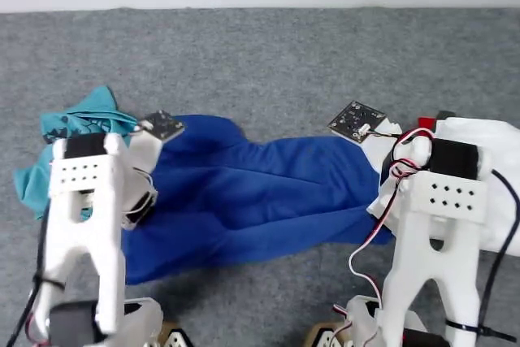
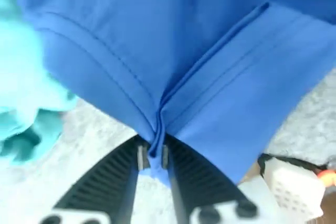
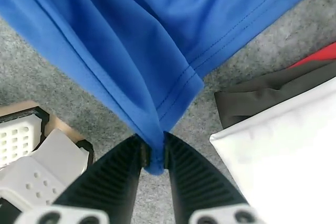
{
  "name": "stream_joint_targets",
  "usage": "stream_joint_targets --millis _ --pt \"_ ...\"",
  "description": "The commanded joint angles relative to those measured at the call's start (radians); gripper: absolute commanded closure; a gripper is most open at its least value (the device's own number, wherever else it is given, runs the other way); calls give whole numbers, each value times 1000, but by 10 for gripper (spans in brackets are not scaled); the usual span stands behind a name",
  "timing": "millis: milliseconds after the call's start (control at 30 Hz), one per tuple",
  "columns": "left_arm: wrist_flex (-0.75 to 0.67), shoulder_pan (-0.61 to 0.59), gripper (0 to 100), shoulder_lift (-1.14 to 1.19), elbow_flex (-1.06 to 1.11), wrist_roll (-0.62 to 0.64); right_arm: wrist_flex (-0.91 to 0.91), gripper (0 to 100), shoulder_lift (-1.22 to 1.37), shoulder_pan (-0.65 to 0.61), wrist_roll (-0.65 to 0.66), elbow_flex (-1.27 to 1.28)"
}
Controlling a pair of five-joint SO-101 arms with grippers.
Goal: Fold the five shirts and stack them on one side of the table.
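Note:
A blue shirt [image 1: 252, 197] lies stretched across the middle of the grey table between the two arms. My left gripper [image 2: 152, 156] is shut on a pinched fold of the blue shirt's [image 2: 184, 51] hem at its left end, close to the teal shirt. My right gripper [image 3: 154, 153] is shut on a bunched edge of the blue shirt [image 3: 147, 35] at its right end. A crumpled teal shirt [image 1: 69, 132] lies at the far left, partly behind the left arm [image 1: 85, 201]. A folded white shirt [image 1: 487, 160] lies at the right, behind the right arm [image 1: 439, 209].
Under the white shirt [image 3: 283, 156] lie a dark garment [image 3: 252, 103] and a red one [image 3: 320, 55], stacked at the table's right side. The teal shirt [image 2: 26, 93] sits just beside the left gripper. The grey table surface [image 1: 268, 62] stretches to the far wall.

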Motion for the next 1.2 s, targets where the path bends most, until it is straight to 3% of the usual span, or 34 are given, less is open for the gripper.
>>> stream_joint_targets --millis 0,333,433,500,700,900,1167 --pt "66 -15 984 -107 -87 -5 36 989 -53 16 2 -17" --pt "64 -66 975 -204 -58 -6 35 989 -168 15 8 -9" --pt "60 -60 873 -204 -1 -8 33 989 -168 12 6 -9" --pt "17 -60 829 -204 54 -8 33 989 -168 12 5 -9" --pt "-160 -60 839 -203 237 -9 35 989 -168 16 5 -8" --pt "-230 -54 838 -203 328 -9 35 989 -168 16 3 -8" --pt "-334 41 838 -201 407 40 35 989 -168 12 3 -8"
